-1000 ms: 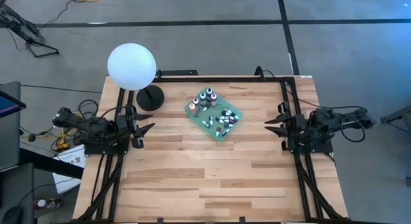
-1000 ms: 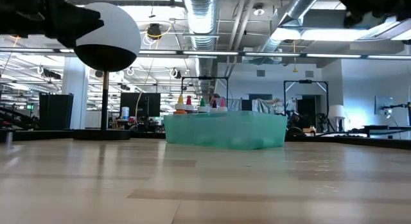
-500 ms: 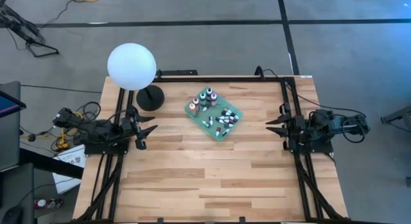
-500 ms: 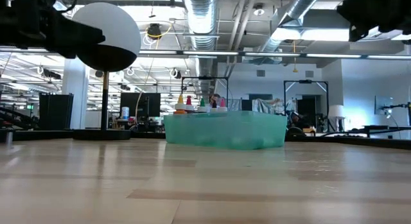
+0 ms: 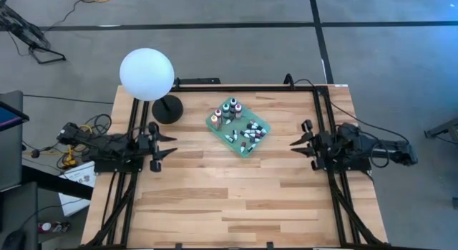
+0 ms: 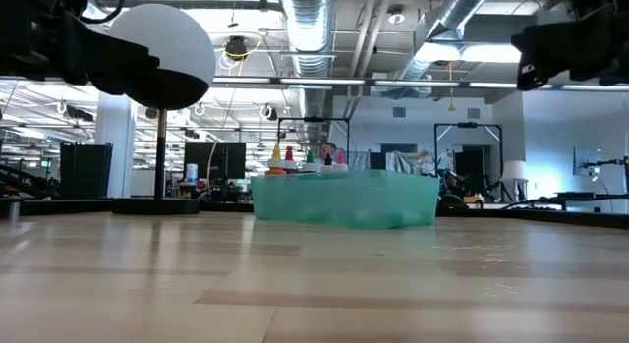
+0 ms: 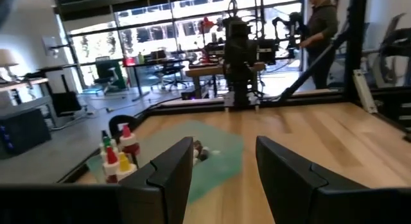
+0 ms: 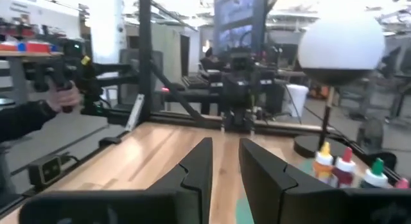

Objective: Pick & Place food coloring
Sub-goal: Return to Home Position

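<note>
The food coloring bottles are in a green square tray (image 5: 215,125) at the table's far middle. The larger ones (image 5: 227,110) stand upright, and the tiny ones (image 5: 248,132) lie on the tray floor. Their caps show over the tray wall in the low view (image 6: 310,158) and in the left wrist view (image 7: 119,156). My left gripper (image 5: 170,144) is open and empty at the table's left edge, pointing toward the tray. My right gripper (image 5: 295,144) is open and empty at the right edge, also pointing toward the tray. The gaps between the fingers show in the wrist views (image 7: 225,179) (image 8: 225,169).
A white globe lamp (image 5: 147,74) on a black base (image 5: 167,109) stands at the far left, next to the tray. Bare wood lies between each gripper and the tray and across the near half. A person (image 7: 321,25) stands beyond the table, and a hand (image 8: 61,95) shows in the right wrist view.
Both arms have come down a little, as the low view shows. My right gripper has also turned slightly. The tray and the bottles have stayed where they were.
</note>
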You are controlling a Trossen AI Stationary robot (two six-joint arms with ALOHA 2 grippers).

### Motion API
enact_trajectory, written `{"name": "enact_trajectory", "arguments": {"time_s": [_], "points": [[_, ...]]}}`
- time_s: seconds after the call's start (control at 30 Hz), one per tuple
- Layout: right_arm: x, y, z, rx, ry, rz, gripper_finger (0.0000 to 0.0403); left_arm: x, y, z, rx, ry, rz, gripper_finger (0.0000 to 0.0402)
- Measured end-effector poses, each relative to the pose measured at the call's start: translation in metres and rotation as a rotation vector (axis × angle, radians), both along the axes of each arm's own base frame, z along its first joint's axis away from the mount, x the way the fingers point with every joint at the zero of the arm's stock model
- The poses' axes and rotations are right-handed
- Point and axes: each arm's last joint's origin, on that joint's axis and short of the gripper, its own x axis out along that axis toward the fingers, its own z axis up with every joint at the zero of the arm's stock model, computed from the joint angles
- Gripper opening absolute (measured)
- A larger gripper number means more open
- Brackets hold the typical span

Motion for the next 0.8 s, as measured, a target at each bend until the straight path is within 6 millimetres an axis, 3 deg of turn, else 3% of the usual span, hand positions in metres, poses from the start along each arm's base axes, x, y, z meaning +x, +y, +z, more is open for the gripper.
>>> {"name": "enact_trajectory", "arguments": {"time_s": [0.43,0.8], "points": [[-0.001,-0.012,-0.005,0.026,0.039,-0.029,0.0070,0.003,0.022,-0.004,0.049,0.038,-0.025,0.0165],[0.001,-0.012,-0.013,0.021,0.053,-0.038,0.0070,0.003,0.021,-0.005,0.040,0.051,-0.070,0.0165]]}}
